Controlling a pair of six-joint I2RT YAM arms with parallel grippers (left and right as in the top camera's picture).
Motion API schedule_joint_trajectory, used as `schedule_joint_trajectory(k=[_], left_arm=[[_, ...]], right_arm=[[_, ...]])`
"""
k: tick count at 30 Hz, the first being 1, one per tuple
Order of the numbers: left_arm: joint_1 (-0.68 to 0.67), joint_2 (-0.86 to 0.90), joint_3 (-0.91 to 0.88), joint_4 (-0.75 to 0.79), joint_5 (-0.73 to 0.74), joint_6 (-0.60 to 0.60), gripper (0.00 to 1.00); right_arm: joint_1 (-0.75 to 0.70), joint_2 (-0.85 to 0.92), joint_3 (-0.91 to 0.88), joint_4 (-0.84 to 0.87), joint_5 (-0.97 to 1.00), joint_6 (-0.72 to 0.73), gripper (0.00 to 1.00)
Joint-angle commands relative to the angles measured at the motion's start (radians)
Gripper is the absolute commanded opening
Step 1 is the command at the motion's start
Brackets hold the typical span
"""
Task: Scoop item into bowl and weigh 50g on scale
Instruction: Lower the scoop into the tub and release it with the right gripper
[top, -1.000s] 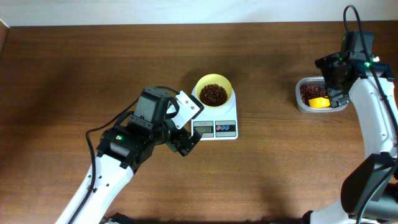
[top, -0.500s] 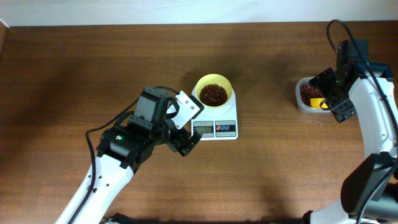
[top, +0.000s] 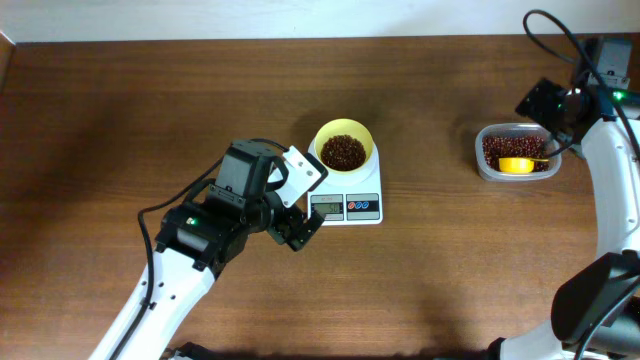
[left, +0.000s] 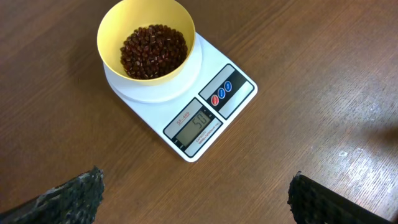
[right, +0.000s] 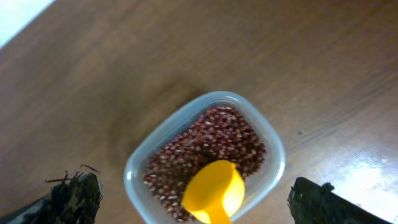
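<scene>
The pale yellow bowl (top: 322, 137) stands on the white scale (top: 345, 206) and holds a heap of dark reddish-brown beans (top: 343, 152). In the left wrist view the bowl (left: 109, 28), its beans (left: 153, 51) and the scale (left: 214, 115) show, and the display reads 50. My left gripper (top: 303, 226) (left: 196, 182) is open and empty, just left of and in front of the scale. My right gripper (top: 547, 106) (right: 193, 185) is open and empty, raised above and behind the clear container.
The clear plastic container (top: 482, 142) (right: 134, 169) at the right holds more beans (right: 211, 140). The bright yellow scoop (top: 515, 165) (right: 214, 194) lies in it. The table is dark brown wood (top: 150, 110).
My right gripper has moved up and back to the right, away from the container, leaving the yellow scoop lying in it. The left arm has not moved.
</scene>
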Motion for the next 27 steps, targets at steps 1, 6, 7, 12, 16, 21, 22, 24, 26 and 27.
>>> schedule_joint_trajectory(k=[1,6,7,12,16,21,22,24,26,27], left_arm=[[0.004,-0.007,0.0,0.002,0.014,-0.003,0.99],[0.004,-0.007,0.0,0.002,0.014,-0.003,0.99],[0.004,-0.007,0.0,0.002,0.014,-0.003,0.99],[0.004,-0.007,0.0,0.002,0.014,-0.003,0.99],[0.004,-0.007,0.0,0.002,0.014,-0.003,0.99],[0.004,-0.007,0.0,0.002,0.014,-0.003,0.99],[0.004,-0.007,0.0,0.002,0.014,-0.003,0.99],[0.004,-0.007,0.0,0.002,0.014,-0.003,0.99],[0.004,-0.007,0.0,0.002,0.014,-0.003,0.99],[0.004,-0.007,0.0,0.002,0.014,-0.003,0.99]], right_arm=[[-0.001,-0.008,0.023,0.034,-0.106,0.047,0.99],[0.0,-0.006,0.023,-0.018,-0.187,0.05,0.99],[0.0,-0.006,0.023,-0.036,-0.187,0.05,0.99],[0.0,-0.006,0.023,-0.082,-0.229,0.065,0.99],[0.0,-0.006,0.023,-0.114,-0.255,0.065,0.99],[0.0,-0.006,0.023,-0.169,-0.25,0.065,0.99],[0.0,-0.006,0.023,-0.176,-0.25,0.065,0.99],[0.0,-0.006,0.023,-0.182,-0.251,0.065,0.99],[0.0,-0.006,0.023,-0.212,-0.251,0.065,0.99],[0.0,-0.006,0.023,-0.237,-0.25,0.065,0.99]])
